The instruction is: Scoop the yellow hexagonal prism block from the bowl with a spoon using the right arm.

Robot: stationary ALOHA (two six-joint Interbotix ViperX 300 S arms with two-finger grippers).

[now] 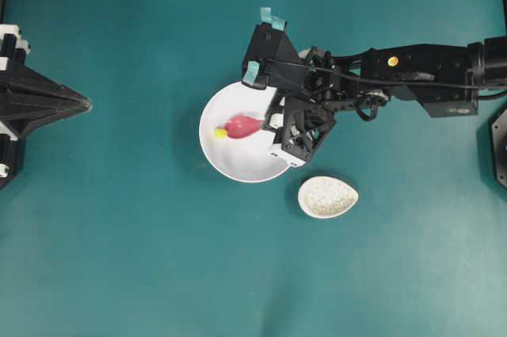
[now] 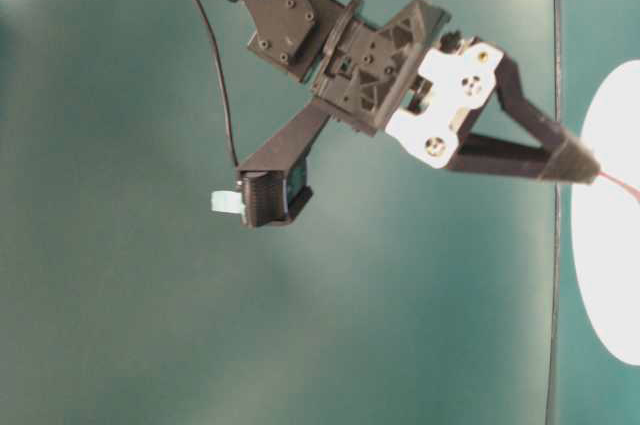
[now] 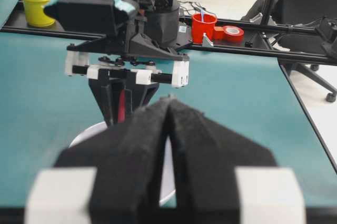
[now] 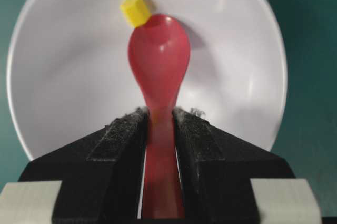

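The white bowl (image 1: 215, 158) sits mid-table. My right gripper (image 1: 273, 120) reaches over its right rim, shut on the handle of the pink-red spoon (image 1: 244, 125). The scoop is inside the bowl, pointing left. The yellow hexagonal prism block (image 1: 220, 133) lies on the bowl's floor, touching the scoop's tip and outside the scoop. In the right wrist view the fingers (image 4: 124, 129) clamp the spoon (image 4: 159, 60), with the block (image 4: 136, 11) at the tip's upper left and the bowl (image 4: 68, 76) behind. My left gripper (image 1: 85, 104) is shut and empty at the far left, well apart from the bowl.
A speckled off-white egg-shaped spoon rest (image 1: 327, 196) lies just right of and below the bowl. Beyond the table's far edge stand a red cup (image 3: 204, 27), a roll of red tape (image 3: 233, 33) and stacked blue and yellow cups (image 3: 35, 5).
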